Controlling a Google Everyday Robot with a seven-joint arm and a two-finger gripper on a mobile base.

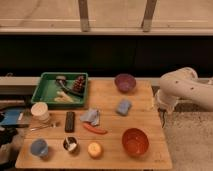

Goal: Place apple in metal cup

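The apple, small, round and yellow-orange, sits near the front edge of the wooden table. The metal cup, short with a dark wall and pale inside, stands just left of the apple, a small gap between them. The white arm hangs at the table's right edge, far from both. The gripper points down beside the right edge of the table, with nothing visible in it.
An orange-red bowl stands right of the apple. A long red vegetable, a black remote, a light blue cup, a cream cup, a blue sponge, a grey-blue cloth, a purple bowl and a green tray share the table.
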